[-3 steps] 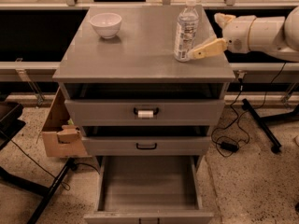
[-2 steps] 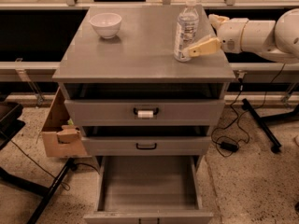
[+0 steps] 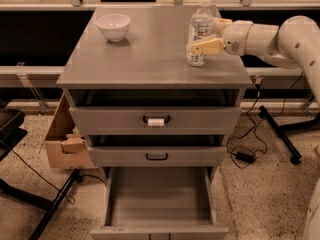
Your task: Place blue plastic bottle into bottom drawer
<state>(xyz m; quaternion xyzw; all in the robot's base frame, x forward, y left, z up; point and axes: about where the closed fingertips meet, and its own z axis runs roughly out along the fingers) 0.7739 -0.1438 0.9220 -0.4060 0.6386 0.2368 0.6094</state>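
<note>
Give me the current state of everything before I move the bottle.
blue plastic bottle: upright on the cabinet top, cap on.
gripper: at the bottle, level with its label.
bottom drawer: pulled open, empty.
middle drawer: ajar.
top drawer: ajar.
white bowl: upright on the cabinet top.

A white bowl (image 3: 113, 26) sits on the cabinet top (image 3: 150, 64), cardboard box (image 3: 61, 136) alongside.

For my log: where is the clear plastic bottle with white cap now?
The bottle stands upright on the grey cabinet top's right side, with the gripper at it from the right.
</note>
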